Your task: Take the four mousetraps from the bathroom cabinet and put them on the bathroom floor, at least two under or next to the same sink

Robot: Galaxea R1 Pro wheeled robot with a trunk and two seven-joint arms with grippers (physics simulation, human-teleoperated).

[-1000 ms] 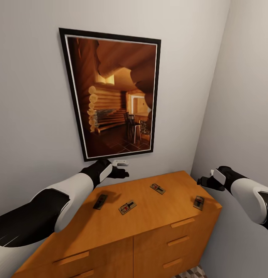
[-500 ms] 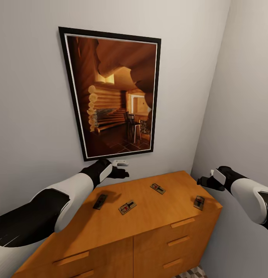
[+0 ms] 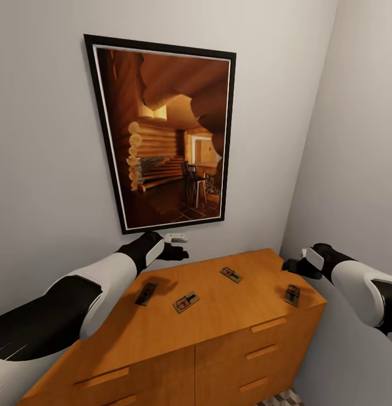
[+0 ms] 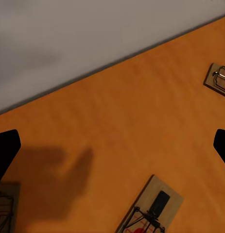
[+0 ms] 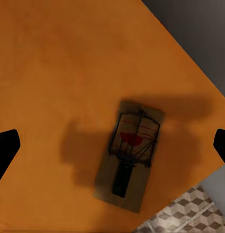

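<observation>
Four flat wooden mousetraps (image 3: 186,302) with wire bars lie on the smooth orange cabinet (image 3: 218,332), lower centre; left gripper (image 4: 112,145) and right gripper (image 5: 112,145) both spread wide.

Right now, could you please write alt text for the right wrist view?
A mousetrap lies flat on the orange-brown cabinet top near its corner, seen from above between two dark fingertips. Cube-patterned bathroom floor shows past the edge.

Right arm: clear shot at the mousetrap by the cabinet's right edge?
Probably yes. The right gripper hovers open just above that mousetrap, which lies flat on the cabinet top near its edge, with nothing between them.
</observation>
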